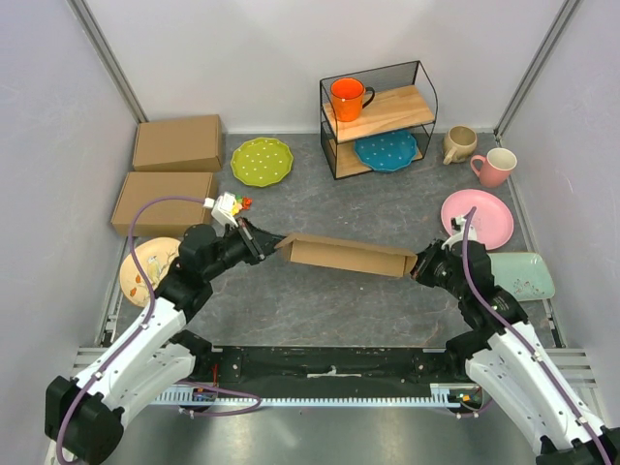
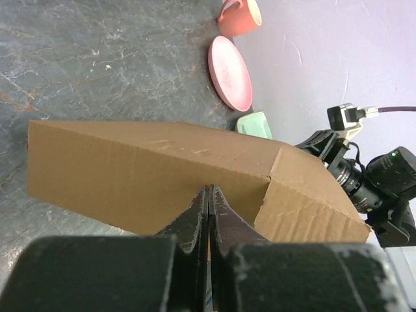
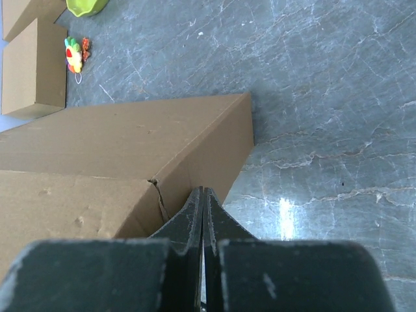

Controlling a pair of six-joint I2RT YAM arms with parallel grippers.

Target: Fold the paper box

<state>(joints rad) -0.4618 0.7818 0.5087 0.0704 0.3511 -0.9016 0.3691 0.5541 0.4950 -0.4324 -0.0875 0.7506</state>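
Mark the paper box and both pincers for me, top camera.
paper box (image 1: 344, 256): top view, middle of its front wall.
left pincer (image 1: 274, 244): top view, closed tips at the box's left end.
right pincer (image 1: 418, 264): top view, closed tips at the box's right end.

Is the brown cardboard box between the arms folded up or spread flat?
Folded up: the brown cardboard box shows a top face and side walls meeting at creased edges.

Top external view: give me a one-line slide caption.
The left hand and right hand, both shut, meet opposite ends of the brown paper box.
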